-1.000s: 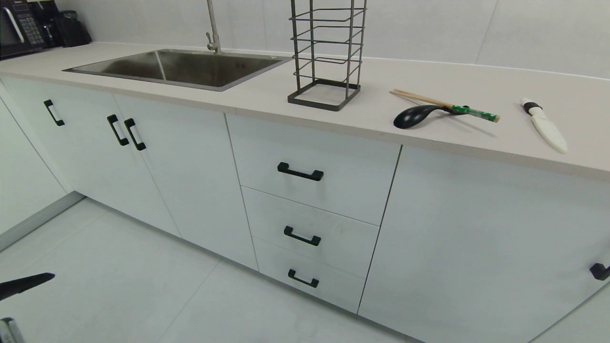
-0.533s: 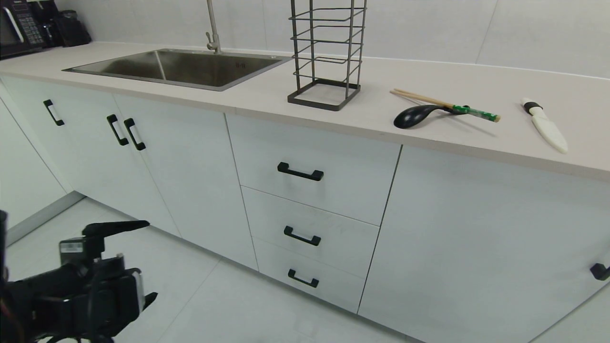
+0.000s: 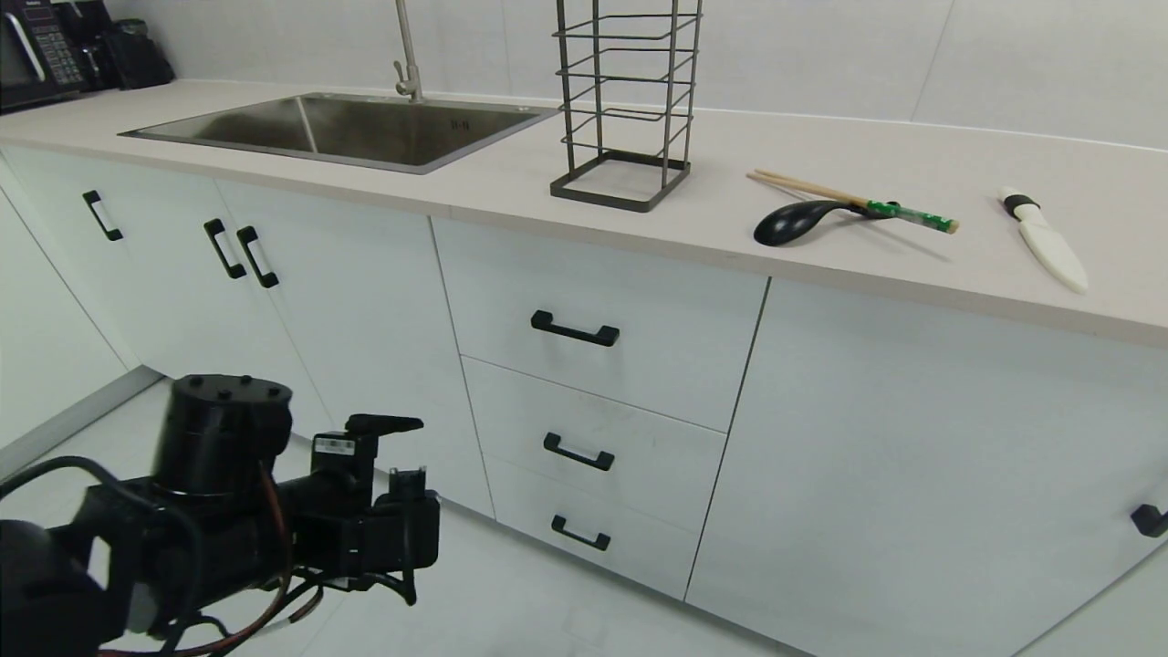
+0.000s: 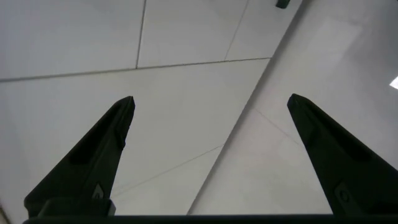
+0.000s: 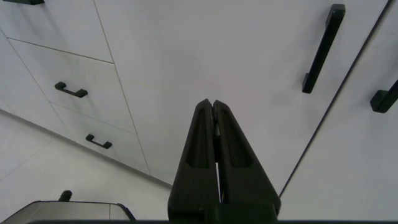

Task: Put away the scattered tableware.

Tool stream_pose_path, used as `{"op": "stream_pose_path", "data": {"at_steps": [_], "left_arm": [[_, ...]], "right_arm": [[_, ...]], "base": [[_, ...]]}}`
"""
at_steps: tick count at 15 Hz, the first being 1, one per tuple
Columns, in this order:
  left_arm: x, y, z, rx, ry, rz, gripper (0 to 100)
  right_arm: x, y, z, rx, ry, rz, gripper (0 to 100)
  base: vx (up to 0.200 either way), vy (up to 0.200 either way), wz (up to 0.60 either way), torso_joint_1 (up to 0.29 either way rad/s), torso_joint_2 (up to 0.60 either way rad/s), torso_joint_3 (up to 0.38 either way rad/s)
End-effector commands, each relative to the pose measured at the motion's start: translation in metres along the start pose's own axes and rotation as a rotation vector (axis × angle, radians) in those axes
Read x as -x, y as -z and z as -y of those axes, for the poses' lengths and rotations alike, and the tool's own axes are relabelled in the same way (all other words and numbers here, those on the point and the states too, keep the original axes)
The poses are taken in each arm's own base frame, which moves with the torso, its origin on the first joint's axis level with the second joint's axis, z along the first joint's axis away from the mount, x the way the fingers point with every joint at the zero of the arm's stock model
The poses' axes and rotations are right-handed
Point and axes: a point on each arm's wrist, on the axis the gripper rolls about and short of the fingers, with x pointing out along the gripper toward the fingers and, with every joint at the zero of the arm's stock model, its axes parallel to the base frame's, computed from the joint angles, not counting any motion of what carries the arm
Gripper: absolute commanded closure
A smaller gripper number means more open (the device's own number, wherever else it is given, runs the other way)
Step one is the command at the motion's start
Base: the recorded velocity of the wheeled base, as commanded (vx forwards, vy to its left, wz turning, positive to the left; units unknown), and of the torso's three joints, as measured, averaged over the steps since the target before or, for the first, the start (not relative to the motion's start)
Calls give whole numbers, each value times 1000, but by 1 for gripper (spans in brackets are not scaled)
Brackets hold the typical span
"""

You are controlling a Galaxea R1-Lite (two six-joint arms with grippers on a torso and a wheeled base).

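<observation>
On the countertop (image 3: 693, 228) at the right lie a black spoon (image 3: 792, 222), a pair of wooden chopsticks (image 3: 853, 202) resting across its handle, and a white knife (image 3: 1045, 242) farther right. My left gripper (image 3: 418, 511) hangs low at the left, in front of the cabinet doors and left of the drawer stack, well below the counter. Its fingers stand wide apart with nothing between them; the left wrist view has the left gripper (image 4: 211, 99) over bare floor tiles. My right gripper (image 5: 213, 102) is shut, empty, facing a white cabinet door.
A tall dark wire rack (image 3: 625, 109) stands mid-counter, with a steel sink (image 3: 347, 128) and tap to its left. Three drawers with black handles (image 3: 575, 329) sit below the rack. Cabinet door handles (image 5: 320, 48) lie near my right gripper. The floor is open at the lower left.
My left arm has come into the head view from the lower left corner and moved right toward the drawers, gripper open throughout. The tableware has not moved.
</observation>
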Motion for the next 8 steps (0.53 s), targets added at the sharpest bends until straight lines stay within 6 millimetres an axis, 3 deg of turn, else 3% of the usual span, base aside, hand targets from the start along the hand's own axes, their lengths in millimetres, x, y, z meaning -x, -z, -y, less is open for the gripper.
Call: {"op": "stream_pose_path", "data": {"at_steps": [1,5,8], "left_arm": [[-38,-3,7,-42,94,-1,0],[-78,-32,11,-101,156,80,0],[-98,-35,12,-85,208,156,0]], "right_arm": [[0,0,0,0,0,-1,100],[0,0,0,0,0,-1,100],[0,0,0,0,0,-1,100]], "base": [[0,0,0,0,0,0],[0,0,0,0,0,0],[0,0,0,0,0,0]]}}
